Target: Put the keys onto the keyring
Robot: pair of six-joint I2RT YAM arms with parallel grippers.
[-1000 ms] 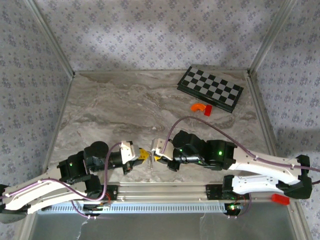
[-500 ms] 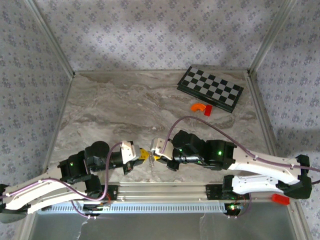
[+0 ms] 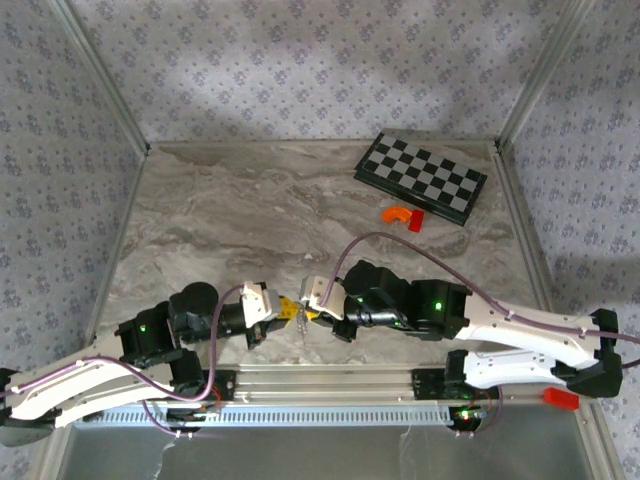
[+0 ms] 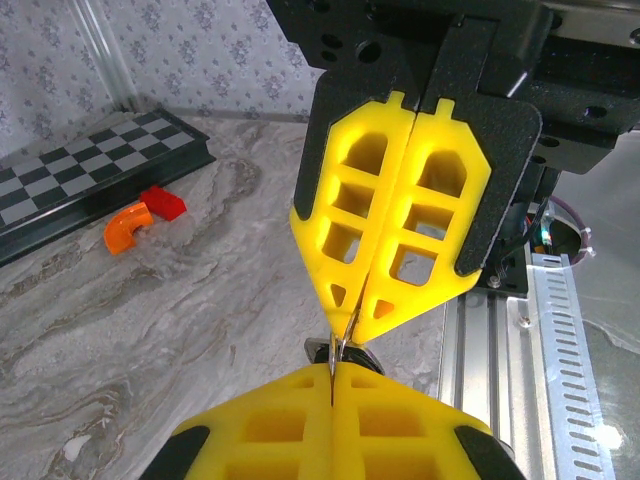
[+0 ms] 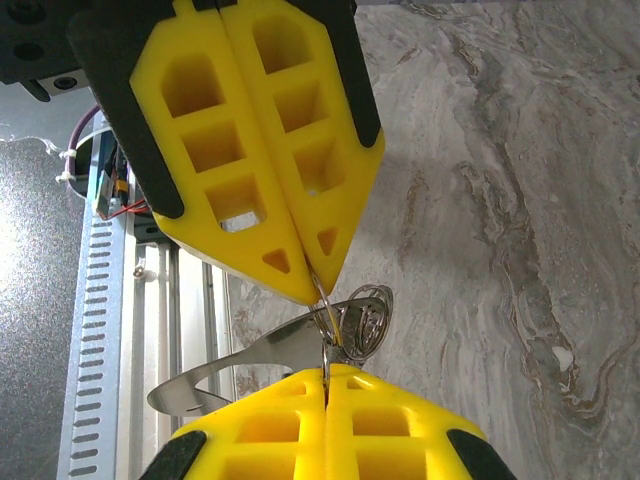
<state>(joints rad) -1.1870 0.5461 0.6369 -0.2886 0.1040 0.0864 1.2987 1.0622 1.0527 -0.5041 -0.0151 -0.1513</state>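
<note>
My left jaws and my right jaws were both closed, meeting tip to tip low in the middle of the top view. Each pinched the thin silvery wire of the keyring (image 5: 362, 318), which hung between them well above the counter (image 3: 250, 220).

Top view was evenly lit, soft, no harsh glare. A brighter patch crossed the back wall (image 3: 230, 70) at 11 o'clock, and shadows on the table (image 3: 220, 220) stayed faint. Wrist cams were wide-angle w/ bent edges. Near yellow fingers (image 4: 270, 430) at 6 o'clock were soft. Glints on the keyring (image 5: 366, 318); glare on the metal rail (image 4: 565, 340) at 4 o'clock.
</note>
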